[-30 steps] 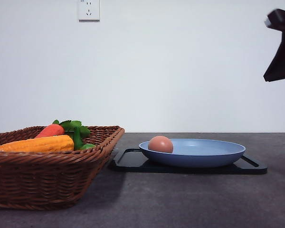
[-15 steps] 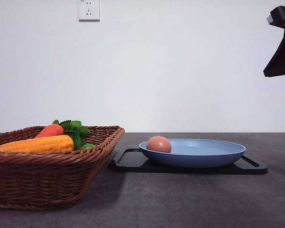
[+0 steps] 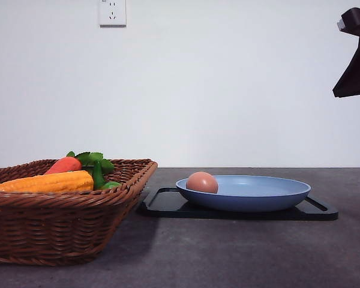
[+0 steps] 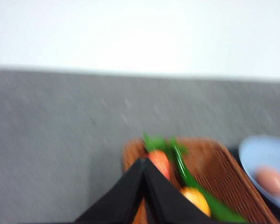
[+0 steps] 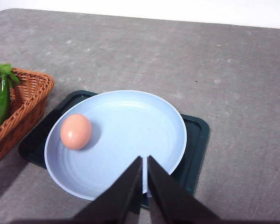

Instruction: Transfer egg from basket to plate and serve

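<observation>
Egg (image 5: 76,131): rests in light-blue plate (image 5: 130,140) near its basket-side rim, plate centred on black tray (image 5: 196,140) for serving. Wicker basket (image 3: 60,222) retains carrot, corn. Both claws, right (image 5: 144,161) and left (image 4: 144,163), pinched together, empty.

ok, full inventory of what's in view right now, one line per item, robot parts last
egg: 1, pinkish-brown, on the plate, at its basket-side edge
plate: 1, light blue, on the tray
tray: 1, black, on the table beside the basket
basket: 1, brown wicker, left on the table
corn cob: 1, orange, in the basket
carrot: 1, red-orange with green leaves, in the basket
green vegetable: 1, in the basket
wall socket: 1, white, on the wall
left gripper: black, shut, above the basket
right gripper: black, shut, raised to the right of the plate
</observation>
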